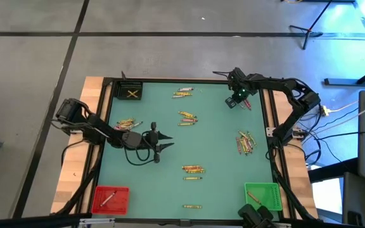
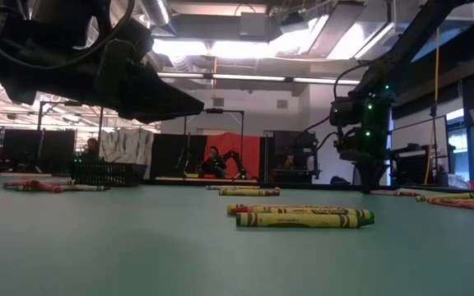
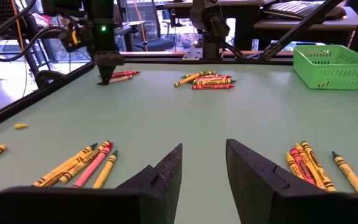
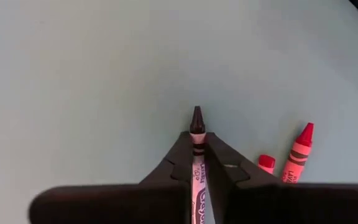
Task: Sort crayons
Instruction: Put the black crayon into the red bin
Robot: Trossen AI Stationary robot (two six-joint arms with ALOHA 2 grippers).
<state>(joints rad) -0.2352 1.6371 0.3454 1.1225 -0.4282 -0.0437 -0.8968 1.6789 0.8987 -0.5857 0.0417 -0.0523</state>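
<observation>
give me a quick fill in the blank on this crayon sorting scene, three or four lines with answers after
1. The right claw is shut on a crayon with a ____ tip.
2. The left claw hovers over the mat with its fingers ____.
3. The red bin sits at one near corner of the mat and the ____ bin at the other.
4. The bin marked with a yellow X is ____ in colour.

Missing words: black; open; green; black

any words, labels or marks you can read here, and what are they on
"X": a yellow cross on the black bin.
"Cray...": partial brand letters on the wrapper of the black crayon that the right hand is shut on.
Wrapper print on the yellow crayon and the other crayons: too small to read.
</observation>
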